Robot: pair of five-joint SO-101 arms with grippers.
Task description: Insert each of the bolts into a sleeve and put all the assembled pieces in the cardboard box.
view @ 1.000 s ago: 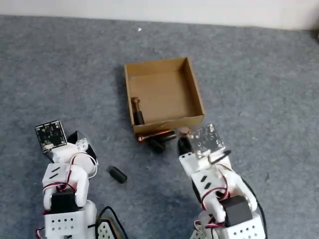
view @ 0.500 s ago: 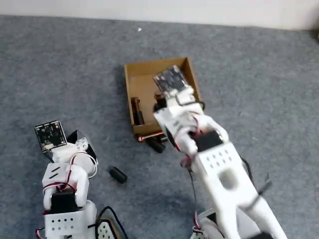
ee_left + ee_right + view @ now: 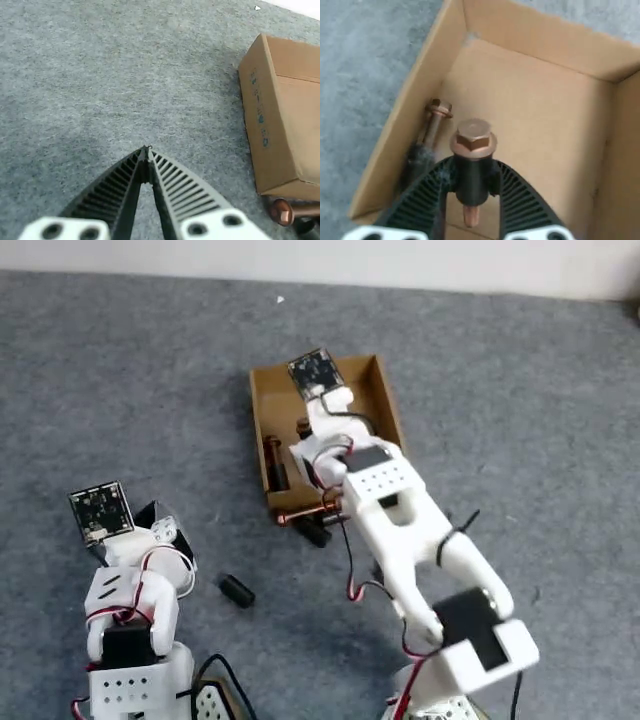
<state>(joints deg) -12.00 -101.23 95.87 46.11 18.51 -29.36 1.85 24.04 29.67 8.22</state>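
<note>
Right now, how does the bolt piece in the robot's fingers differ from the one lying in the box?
The held piece is clamped between the right arm's fingers over the box; the lying piece rests on the box floor beside a wall. The held piece's head sits against its black sleeve; the lying piece shows bare shank between head and sleeve. Both are copper-coloured bolts in black sleeves.

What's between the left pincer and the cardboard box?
Just bare grey carpet between the left pincer and the cardboard box, seen in the left wrist view.
</note>
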